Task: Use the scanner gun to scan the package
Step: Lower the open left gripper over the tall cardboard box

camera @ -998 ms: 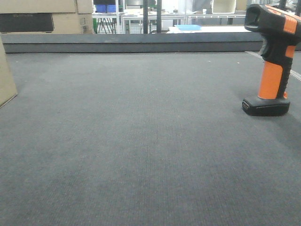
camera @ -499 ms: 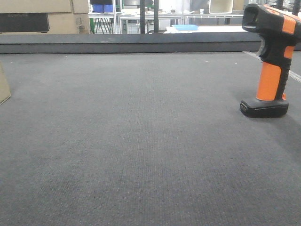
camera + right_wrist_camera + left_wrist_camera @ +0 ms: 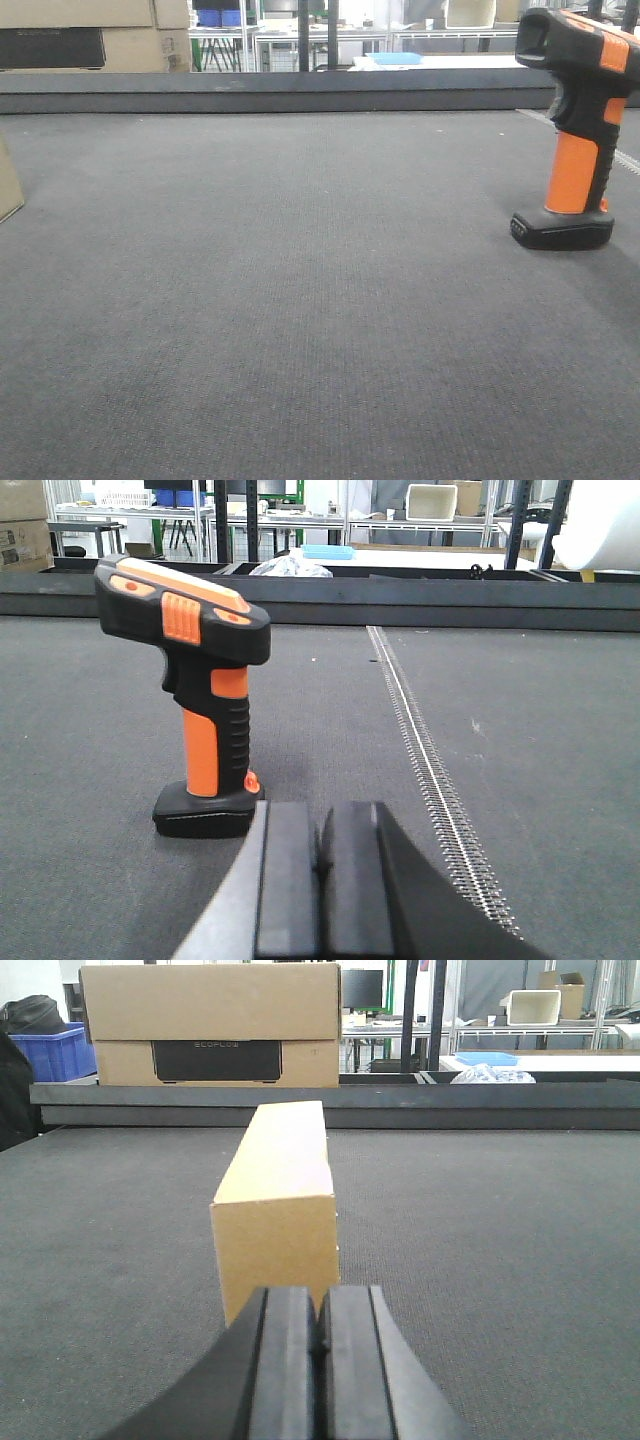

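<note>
Left gripper, jaws pressed together and empty, faces the box just ahead; right gripper, jaws likewise together, scanner upright ahead-left.

The package, just beyond the left hand, has its bottom edge hidden behind the hand's fingers.

Grey carpet runs to a dark ledge, with cartons and metal racks beyond.

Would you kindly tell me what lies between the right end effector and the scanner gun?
Nothing: in the right wrist view, only bare dark mat separates the right end effector from the scanner gun.
</note>
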Action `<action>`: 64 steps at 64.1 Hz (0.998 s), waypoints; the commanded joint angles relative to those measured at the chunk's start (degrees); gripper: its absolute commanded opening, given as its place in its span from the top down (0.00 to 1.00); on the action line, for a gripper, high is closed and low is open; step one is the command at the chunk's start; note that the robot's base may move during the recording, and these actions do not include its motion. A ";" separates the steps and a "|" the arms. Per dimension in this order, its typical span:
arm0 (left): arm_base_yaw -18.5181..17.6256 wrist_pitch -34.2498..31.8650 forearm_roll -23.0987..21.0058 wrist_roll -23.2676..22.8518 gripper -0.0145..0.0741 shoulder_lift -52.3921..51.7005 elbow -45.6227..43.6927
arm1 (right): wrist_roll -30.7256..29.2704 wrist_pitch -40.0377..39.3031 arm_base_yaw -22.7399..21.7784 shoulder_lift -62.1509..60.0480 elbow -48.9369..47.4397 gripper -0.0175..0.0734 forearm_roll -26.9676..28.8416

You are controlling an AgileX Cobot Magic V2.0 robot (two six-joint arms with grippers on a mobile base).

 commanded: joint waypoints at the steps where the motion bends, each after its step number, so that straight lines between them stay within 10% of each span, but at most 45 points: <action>1: -0.16 -0.69 -0.47 0.01 0.96 -0.20 -0.11 | 0.03 -1.32 -0.07 -0.13 -0.06 0.97 -0.55; 39: -0.17 -13.62 -0.58 0.01 0.96 -0.20 -2.00 | 0.03 -11.32 -0.07 -0.13 -3.60 0.97 0.28; 64: -0.17 8.02 1.08 0.01 0.79 7.91 -30.28 | 0.03 -0.68 -0.07 9.44 -26.76 0.92 0.28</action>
